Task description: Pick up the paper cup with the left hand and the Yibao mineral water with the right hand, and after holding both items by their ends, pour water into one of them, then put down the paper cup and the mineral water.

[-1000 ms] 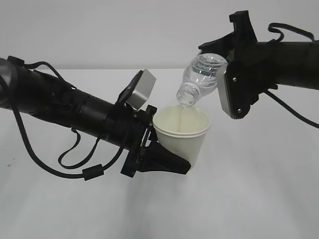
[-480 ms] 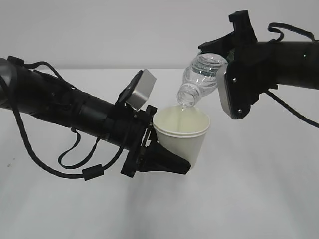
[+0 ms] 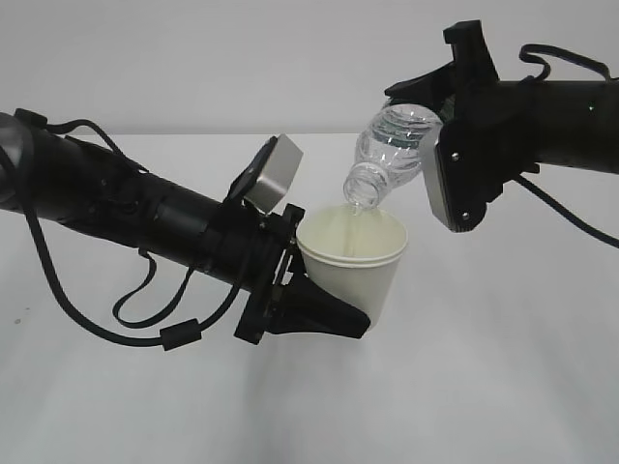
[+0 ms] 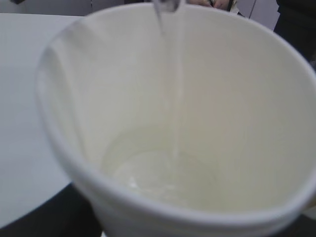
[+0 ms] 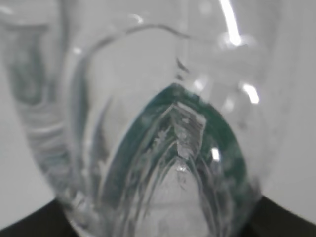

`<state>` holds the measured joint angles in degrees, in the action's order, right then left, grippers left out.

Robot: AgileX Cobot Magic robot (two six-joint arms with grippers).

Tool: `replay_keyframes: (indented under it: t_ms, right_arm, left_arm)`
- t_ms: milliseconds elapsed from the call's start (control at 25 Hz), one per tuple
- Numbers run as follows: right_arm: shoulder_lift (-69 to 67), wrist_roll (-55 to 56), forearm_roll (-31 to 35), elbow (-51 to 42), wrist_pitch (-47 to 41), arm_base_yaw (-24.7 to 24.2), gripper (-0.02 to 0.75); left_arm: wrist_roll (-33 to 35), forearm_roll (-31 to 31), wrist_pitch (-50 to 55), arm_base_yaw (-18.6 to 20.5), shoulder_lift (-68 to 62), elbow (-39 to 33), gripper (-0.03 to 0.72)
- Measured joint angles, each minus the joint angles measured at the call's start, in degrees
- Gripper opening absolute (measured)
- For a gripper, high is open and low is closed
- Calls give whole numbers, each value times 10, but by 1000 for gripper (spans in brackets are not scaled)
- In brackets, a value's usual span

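Almost nothing has changed in the last second: your two arms stay where they were, and the pour keeps going. That means you are in the middle of the pouring step.

Your left hand (image 3: 324, 314) is closed around the low part of the paper cup (image 3: 353, 263) and holds it up off the white table (image 3: 503, 387). Your right hand (image 3: 440, 164) is closed around the Yibao mineral water (image 3: 387, 150), with its jaws about half apart to fit the bottle. The bottle sits at about 1 o'clock from the cup, tipped so its open mouth points down to 7 o'clock, just over the rim.

In the left wrist view, a thin stream of water (image 4: 175, 94) falls into the cup, and a small pool lies at the bottom.

The cup looks far from full. Next, I think you tip the bottle back up, then set both down.
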<state>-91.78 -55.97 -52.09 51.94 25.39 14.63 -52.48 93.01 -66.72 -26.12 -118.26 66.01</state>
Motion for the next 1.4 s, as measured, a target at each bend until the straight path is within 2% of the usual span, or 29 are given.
replay_keyframes:
  t_ms: [1400]
  right_arm:
    - [0, -11, 1, 0, 2, 0, 400]
  left_arm:
    - [0, -1, 0, 0, 0, 0, 430]
